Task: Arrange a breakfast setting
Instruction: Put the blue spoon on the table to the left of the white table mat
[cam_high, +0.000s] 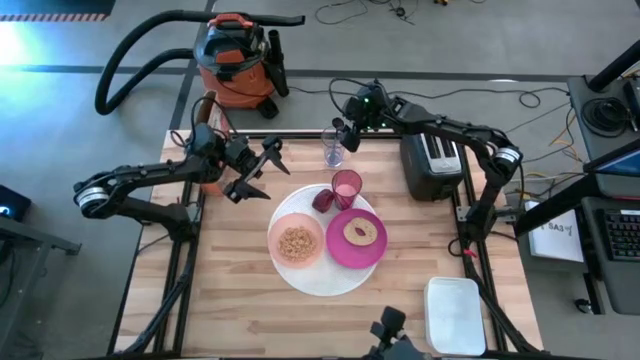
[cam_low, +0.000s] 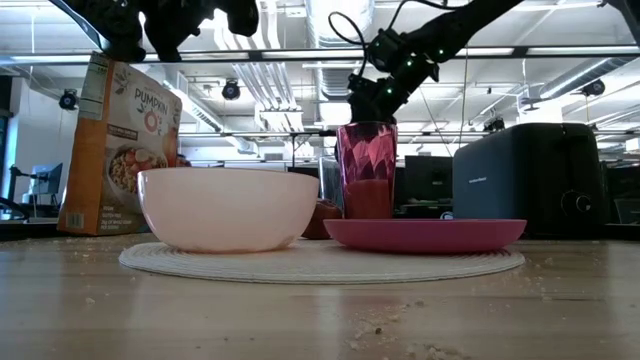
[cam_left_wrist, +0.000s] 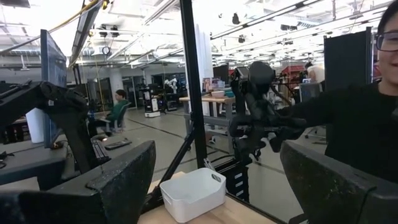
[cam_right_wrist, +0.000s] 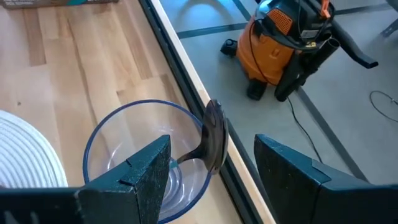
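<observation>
Across the pale wood tabletop (cam_high: 230, 290), crumbs are lying; workshop beyond. Near its far edge my released right hand (cam_right_wrist: 211, 177) is hovering over the clear glass (cam_right_wrist: 146, 158), spoon (cam_right_wrist: 211, 140) leaning upright inside. My left hand (cam_high: 258, 170) is gaping empty.

On the table: one white placemat (cam_high: 322, 275), one bowl (cam_high: 295, 243), one magenta plate (cam_high: 357, 239), one pink cup (cam_high: 346, 187), one glass (cam_high: 332, 149) with one spoon (cam_right_wrist: 213, 138) in it, one cereal box (cam_low: 117, 143), one toaster (cam_high: 431, 164), one white bin (cam_high: 455, 316). Two arms work above. One vacuum (cam_high: 236, 58) stands on the floor.
</observation>
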